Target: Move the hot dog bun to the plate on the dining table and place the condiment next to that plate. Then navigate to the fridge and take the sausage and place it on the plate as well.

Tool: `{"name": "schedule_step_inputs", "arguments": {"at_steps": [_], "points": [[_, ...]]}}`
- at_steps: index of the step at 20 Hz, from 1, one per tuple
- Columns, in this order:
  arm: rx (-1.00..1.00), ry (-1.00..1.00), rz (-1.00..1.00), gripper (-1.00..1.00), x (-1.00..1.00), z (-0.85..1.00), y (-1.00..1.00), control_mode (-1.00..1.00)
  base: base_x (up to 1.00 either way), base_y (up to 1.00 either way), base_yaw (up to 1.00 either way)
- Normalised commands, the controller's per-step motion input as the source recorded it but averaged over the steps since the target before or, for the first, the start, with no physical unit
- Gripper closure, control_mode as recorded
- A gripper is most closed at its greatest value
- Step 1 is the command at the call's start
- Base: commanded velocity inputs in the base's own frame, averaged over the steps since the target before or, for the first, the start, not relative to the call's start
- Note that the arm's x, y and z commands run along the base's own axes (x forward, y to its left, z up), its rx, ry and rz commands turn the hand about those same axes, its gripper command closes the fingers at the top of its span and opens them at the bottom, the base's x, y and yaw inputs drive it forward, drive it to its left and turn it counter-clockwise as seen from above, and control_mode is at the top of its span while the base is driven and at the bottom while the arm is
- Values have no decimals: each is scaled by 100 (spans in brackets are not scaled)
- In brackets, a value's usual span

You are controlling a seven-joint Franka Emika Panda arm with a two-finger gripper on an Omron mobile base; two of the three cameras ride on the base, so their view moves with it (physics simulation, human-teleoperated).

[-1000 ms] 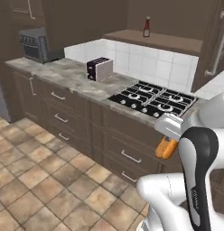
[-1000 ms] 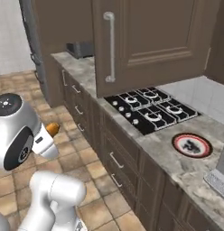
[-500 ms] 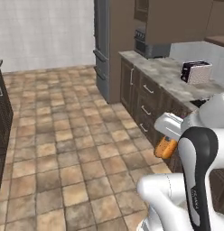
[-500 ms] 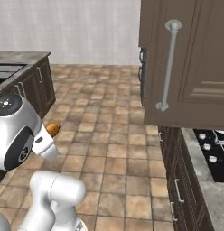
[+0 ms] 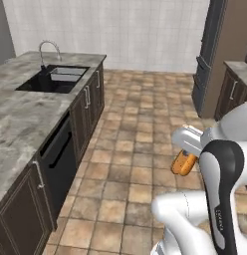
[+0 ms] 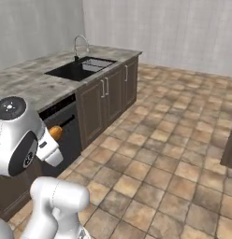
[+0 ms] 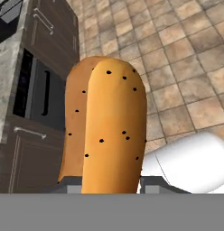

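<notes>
Bun: the hot dog bun [image 7: 107,131] is smooth, rounded and orange-tan, with small dark specks scattered over its crust; a lengthwise split divides it into two lobes. In the left base view it [image 5: 184,163] shows as a short orange finger hanging below my wrist, and in the right base view [image 6: 55,133] only its rounded tip peeks out past my white housing.

My grip: my gripper [image 7: 109,182] is pinched on the bun's near end, one dark finger on either side of it, and the bun hangs down from my fingers.

Where the bun is: held in the air over the floor, beside the counter and touching nothing but me.

Floor: square brown tiles [image 5: 140,137], mottled and matte, with dark grout lines.

Counter: a long run with a grey-brown marbled stone top [image 5: 18,117] and dark brown wooden cabinet fronts [image 6: 113,93] with slim metal handles.

Sink: a dark rectangular basin [image 5: 53,79] sunk into the stone, with a curved metal tap [image 5: 48,50] behind it.

Dishwasher: a black flat panel [image 5: 61,159] with a bar handle, set among the cabinet doors just beside me.

Walls: pale, finely tiled [image 5: 130,30].

Far right: a tall dark grey unit [image 5: 207,55] next to brown cabinetry.

In the way: my own white arm [image 5: 222,169] covers the lower right of the left base view.
</notes>
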Motion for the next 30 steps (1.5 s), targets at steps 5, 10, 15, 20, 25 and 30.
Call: {"name": "schedule_step_inputs", "arguments": {"at_steps": [5,10,15,20,25,30], "points": [[0,0,0,100,0,0,0,100,-70,86,41],[0,0,0,100,0,0,0,100,-50,99,28],[0,0,0,100,0,0,0,100,-7,100,7],[0,0,0,100,0,0,0,100,7,100,0],[0,0,0,100,0,0,0,100,22,100,0],[0,0,0,100,0,0,0,100,47,100,-1]]}}
